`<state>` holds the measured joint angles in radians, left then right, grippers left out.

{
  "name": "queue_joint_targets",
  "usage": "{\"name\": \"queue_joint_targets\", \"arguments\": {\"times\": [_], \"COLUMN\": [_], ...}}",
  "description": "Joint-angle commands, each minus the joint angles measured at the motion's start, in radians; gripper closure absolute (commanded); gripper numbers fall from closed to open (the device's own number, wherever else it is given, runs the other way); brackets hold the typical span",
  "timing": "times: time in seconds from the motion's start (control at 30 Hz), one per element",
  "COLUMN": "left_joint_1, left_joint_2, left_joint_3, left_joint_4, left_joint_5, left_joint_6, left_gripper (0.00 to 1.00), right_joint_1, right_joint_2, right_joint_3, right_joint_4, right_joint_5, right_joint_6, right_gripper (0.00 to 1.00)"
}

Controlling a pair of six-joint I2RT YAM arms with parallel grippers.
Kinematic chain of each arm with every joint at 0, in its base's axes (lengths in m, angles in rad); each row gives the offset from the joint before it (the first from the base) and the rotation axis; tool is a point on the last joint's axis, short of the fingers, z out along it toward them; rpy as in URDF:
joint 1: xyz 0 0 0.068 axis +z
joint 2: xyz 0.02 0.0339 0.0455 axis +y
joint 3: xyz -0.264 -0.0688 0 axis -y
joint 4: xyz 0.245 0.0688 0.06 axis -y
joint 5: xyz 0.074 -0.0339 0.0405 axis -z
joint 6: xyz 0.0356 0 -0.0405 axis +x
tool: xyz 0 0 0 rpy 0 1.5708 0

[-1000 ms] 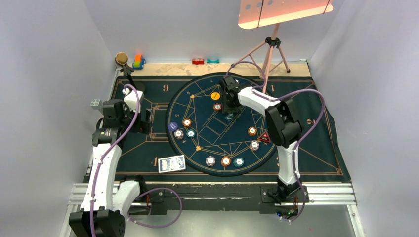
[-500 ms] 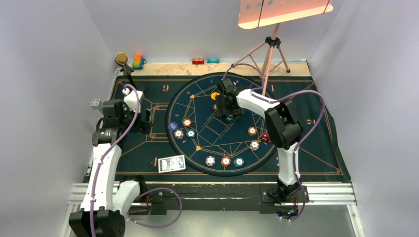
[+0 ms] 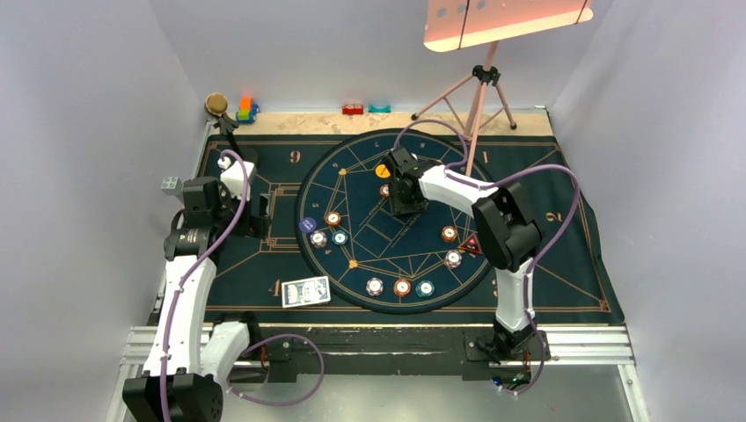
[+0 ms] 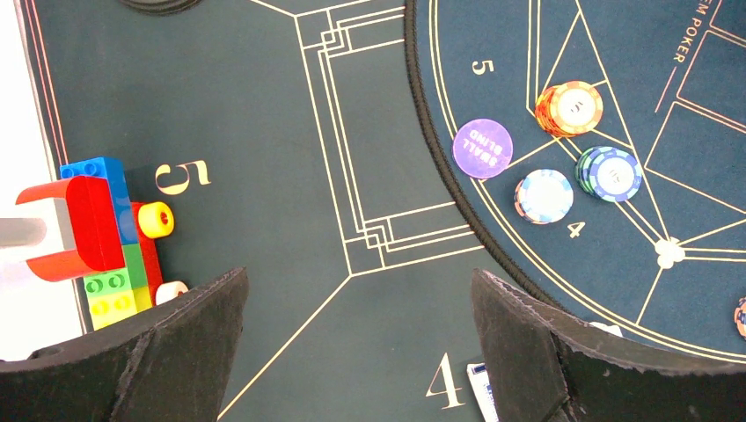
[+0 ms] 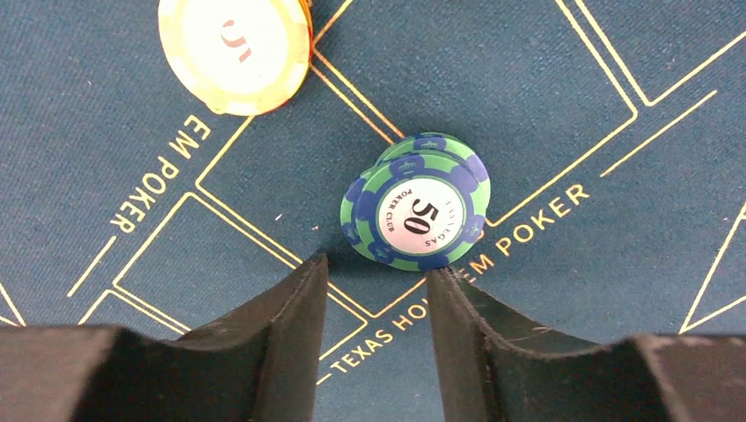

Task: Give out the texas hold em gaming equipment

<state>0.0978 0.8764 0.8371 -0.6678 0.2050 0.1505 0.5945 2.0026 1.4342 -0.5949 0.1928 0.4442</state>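
Green-and-blue chips (image 5: 415,211) lay flat on the mat (image 5: 572,88) just ahead of the right claw (image 5: 376,268), slightly toward its right finger and outside its half-open, empty jaws, whereas the left claw (image 4: 356,277) stood wide open, empty and well apart.

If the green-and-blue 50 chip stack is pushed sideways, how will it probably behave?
The 50 chip stack sits slightly staggered, so a push would probably slide its chips apart. They look flat and rigid, so rolling seems unlikely.
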Motion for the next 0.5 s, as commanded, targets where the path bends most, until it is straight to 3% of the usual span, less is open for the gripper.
{"name": "queue_joint_targets", "arguments": {"times": [0.0,0.1,0.27,0.37,0.47], "left_joint_1": [0.007,0.008,0.007,0.007,0.007], "left_joint_2": [-0.012,-0.011,-0.01,-0.011,-0.011], "left_joint_3": [-0.006,-0.005,-0.006,-0.005,-0.006], "left_joint_4": [0.032,0.033,0.033,0.033,0.033], "left_joint_5": [0.004,0.004,0.001,0.0,0.001], "left_joint_6": [0.011,0.011,0.011,0.011,0.011], "left_gripper": [0.0,0.0,0.0,0.0,0.0], "right_joint_1": [-0.001,-0.002,-0.005,-0.004,0.0], "right_joint_2": [0.037,0.067,0.093,0.063,-0.03], "right_joint_3": [0.056,0.1,0.139,0.108,0.021], "right_joint_4": [-0.002,-0.009,-0.013,-0.007,0.011], "right_joint_5": [0.057,0.071,0.081,0.076,0.07], "right_joint_6": [-0.019,-0.031,-0.045,-0.041,-0.022], "right_gripper": [0.56,0.61,0.6,0.4,0.28]}}
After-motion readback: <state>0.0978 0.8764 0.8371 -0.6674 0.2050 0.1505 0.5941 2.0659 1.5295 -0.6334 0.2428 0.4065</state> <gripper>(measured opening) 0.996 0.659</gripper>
